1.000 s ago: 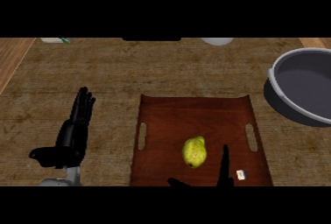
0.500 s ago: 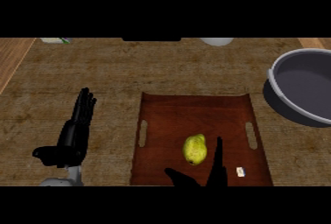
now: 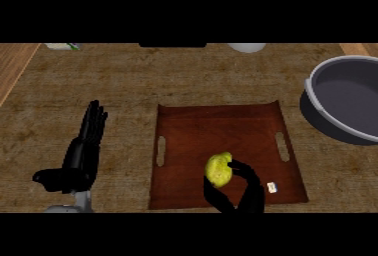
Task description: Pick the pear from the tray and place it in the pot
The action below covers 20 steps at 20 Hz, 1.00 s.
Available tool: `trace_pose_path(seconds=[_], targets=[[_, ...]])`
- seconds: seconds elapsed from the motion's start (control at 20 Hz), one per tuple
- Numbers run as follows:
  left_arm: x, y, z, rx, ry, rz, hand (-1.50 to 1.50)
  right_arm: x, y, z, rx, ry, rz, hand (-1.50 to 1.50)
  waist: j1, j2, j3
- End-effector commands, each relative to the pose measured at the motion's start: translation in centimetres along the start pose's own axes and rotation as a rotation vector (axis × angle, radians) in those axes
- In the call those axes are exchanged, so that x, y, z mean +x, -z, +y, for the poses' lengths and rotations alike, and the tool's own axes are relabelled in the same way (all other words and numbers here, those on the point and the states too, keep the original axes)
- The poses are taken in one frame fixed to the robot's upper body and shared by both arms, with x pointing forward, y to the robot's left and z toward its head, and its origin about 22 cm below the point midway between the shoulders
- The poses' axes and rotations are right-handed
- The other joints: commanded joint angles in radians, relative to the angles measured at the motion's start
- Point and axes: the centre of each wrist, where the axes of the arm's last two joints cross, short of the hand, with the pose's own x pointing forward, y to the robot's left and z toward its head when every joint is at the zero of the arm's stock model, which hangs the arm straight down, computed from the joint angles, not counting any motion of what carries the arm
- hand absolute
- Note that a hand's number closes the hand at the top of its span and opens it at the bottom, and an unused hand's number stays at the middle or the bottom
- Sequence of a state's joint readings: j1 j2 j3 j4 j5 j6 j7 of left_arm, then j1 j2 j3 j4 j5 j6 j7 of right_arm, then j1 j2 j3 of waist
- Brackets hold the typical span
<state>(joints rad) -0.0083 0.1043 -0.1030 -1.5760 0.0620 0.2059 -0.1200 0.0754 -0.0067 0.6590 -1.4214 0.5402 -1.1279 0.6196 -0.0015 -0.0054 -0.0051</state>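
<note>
The pot runs off the right edge, so only part of its rim and hollow shows. The right hand curls round the pear's lower side, hiding only small bits of the fruit's edge and a patch of the tray, and its wrist is cut off below. A small white thing beside it is too tiny to make out.
</note>
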Motion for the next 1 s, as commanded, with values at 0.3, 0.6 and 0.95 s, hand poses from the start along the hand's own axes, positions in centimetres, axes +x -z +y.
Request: trace_pose_path(seconds=[0.3, 0.6, 0.95], targets=[[-0.3, -0.5, 0.9, 0.012, 0.007, -0.002, 0.0, -0.2, 0.2, -0.3, -0.182, 0.002, 0.002, 1.5, -0.002, 0.004, 0.003], [0.7, 0.5, -1.7, -0.083, -0.013, -0.029, 0.0, -0.7, 9.7, -3.8, 0.085, -0.807, -0.435, 1.5, 0.095, 0.027, -0.006], [0.1, 0.0, -2.5, -0.024, -0.017, -0.008, 0.0, 14.8, 13.0, -1.4, 0.08, -0.876, -0.704, 1.5, 0.028, 0.005, 0.004]])
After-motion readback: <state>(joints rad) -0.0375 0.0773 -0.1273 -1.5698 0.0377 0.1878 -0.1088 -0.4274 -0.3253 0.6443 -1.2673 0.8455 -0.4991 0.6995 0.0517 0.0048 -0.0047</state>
